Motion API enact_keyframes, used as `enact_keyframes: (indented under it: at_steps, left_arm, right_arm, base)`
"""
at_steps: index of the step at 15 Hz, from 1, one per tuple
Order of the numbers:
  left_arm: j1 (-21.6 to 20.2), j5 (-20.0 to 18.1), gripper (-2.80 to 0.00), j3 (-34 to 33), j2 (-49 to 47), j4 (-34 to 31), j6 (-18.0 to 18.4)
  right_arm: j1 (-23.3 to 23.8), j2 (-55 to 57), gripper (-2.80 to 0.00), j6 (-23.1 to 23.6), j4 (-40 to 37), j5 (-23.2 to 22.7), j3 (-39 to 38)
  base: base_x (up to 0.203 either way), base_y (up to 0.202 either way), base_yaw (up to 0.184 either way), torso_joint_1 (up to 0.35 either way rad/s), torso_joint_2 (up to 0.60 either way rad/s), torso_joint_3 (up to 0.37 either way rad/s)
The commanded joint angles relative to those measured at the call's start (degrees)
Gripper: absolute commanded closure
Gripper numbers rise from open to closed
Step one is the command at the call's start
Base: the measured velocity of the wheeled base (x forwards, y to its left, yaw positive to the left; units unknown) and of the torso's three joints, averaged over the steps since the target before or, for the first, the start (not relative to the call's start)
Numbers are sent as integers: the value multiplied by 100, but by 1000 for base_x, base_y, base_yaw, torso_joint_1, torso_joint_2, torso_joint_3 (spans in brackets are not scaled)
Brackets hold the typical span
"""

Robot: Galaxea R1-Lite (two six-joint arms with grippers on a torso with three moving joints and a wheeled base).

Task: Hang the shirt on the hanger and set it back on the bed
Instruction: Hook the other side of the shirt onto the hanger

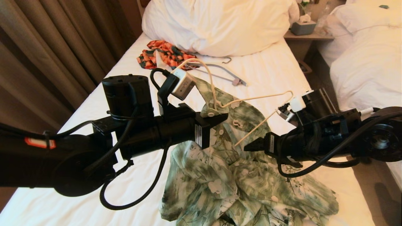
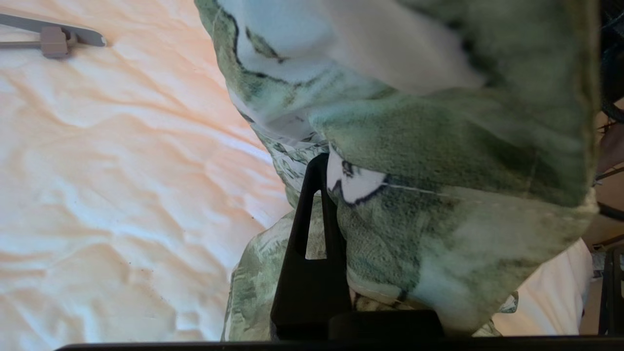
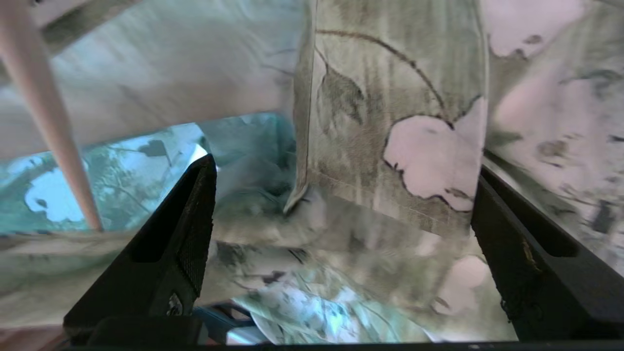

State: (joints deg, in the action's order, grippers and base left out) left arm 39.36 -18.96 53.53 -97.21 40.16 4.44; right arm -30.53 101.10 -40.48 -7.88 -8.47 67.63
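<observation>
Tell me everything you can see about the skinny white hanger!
The hanger is thin and cream-white, like bent wire or slim plastic, with a small hook and long sloping arms. It is up in the air, tilted, not lying on the bed. One arm is tucked inside the green flowery shirt by the collar, where the left gripper pinches the cloth. The other arm sticks out bare toward the right gripper, whose fingers are open beside the shirt. What holds the hanger up is hard to tell.

We lose the shirt (image 1: 238, 185) hem past the frame's lower edge, hanger (image 1: 257, 100) shoulder buried under its collar, left claw (image 2: 336, 195) partly smothered in cloth.
</observation>
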Motion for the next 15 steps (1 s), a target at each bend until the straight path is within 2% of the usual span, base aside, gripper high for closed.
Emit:
enact_keyframes:
  at_steps: [1, 2, 3, 7, 9, 15]
  left_arm:
    - [1, -12, 0, 8, 0, 27, 5]
    - [-8, -12, 0, 8, 0, 27, 5]
    - [-8, -12, 0, 8, 0, 27, 5]
    - [-8, -3, 0, 26, 0, 18, 5]
    - [-8, 6, 0, 35, 0, 18, 5]
    - [-147, 15, 0, -97, 130, 1, -3]
  right_arm:
    - [-114, 103, -280, -87, 89, 110, -1]
    - [-163, 163, -253, -109, 197, 291, -5]
    - [-205, 224, 0, -119, 244, 372, -5]
    - [-261, 217, 0, -120, 252, 439, -5]
    - [-219, 217, 0, -127, 252, 704, -5]
    - [605, 28, 0, -119, 252, 877, 89]
  base:
    - [0, 0, 0, 0, 0, 0]
    - [0, 0, 0, 0, 0, 0]
    - [0, 0, 0, 0, 0, 0]
    - [0, 0, 0, 0, 0, 0]
    - [0, 0, 0, 0, 0, 0]
    - [0, 0, 0, 0, 0, 0]
